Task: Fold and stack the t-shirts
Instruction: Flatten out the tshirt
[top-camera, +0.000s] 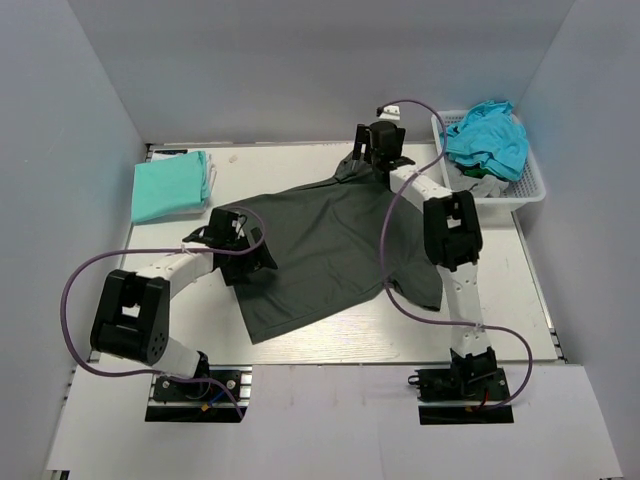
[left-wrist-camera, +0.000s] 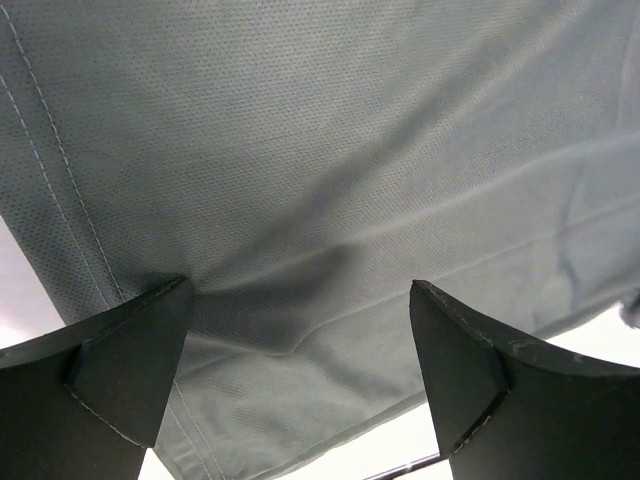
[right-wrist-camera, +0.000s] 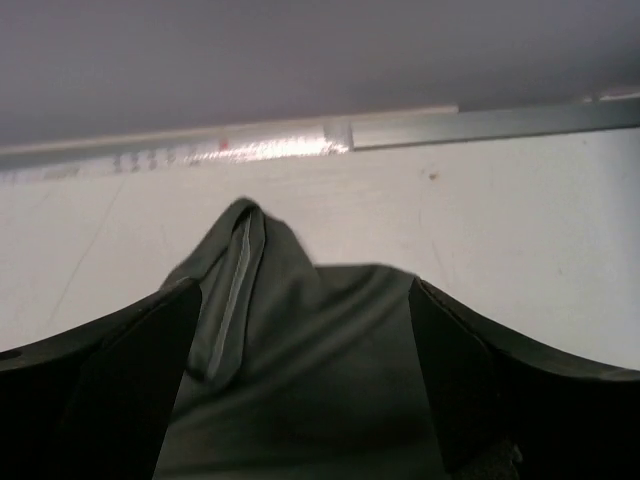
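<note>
Done: mint-green t-shirt (top-camera: 170, 187) folded, far left of bench (top-camera: 330, 345)
In hand: charcoal t-shirt (top-camera: 330, 250) spread mid-bench, unfolded
Outstanding: teal t-shirts (top-camera: 487, 137) heaped in basket (top-camera: 535, 187)
Left end effector (left-wrist-camera: 300, 288): jaws spread wide over cloth, nothing gripped
Right end effector (right-wrist-camera: 305, 288): jaws spread wide at far corner, nothing gripped

Left gripper (left-wrist-camera: 300, 290), jaws wide, hangs over the left side of the shirt (top-camera: 330, 250). Right arm (top-camera: 452, 245) reaches to its far edge; right gripper (right-wrist-camera: 305, 285) jaws apart, apparently gripping nothing.
</note>
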